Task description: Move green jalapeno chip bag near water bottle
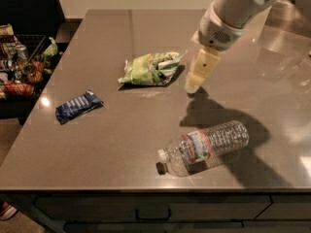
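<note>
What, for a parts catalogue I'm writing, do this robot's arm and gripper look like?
The arm is a thick, rounded, white-grey shell with a small dark grille patch near the wrist; no cables show. The gripper, just right of the green jalapeno chip bag above the table, is a pale cream-yellow tapering piece.

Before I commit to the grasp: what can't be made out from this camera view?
- Gripper, right of the green jalapeno chip bag: height above the table unclear from this one view.
- Water bottle label: print too small to read.
- Basket at left: cut by the frame edge, contents dark.
</note>
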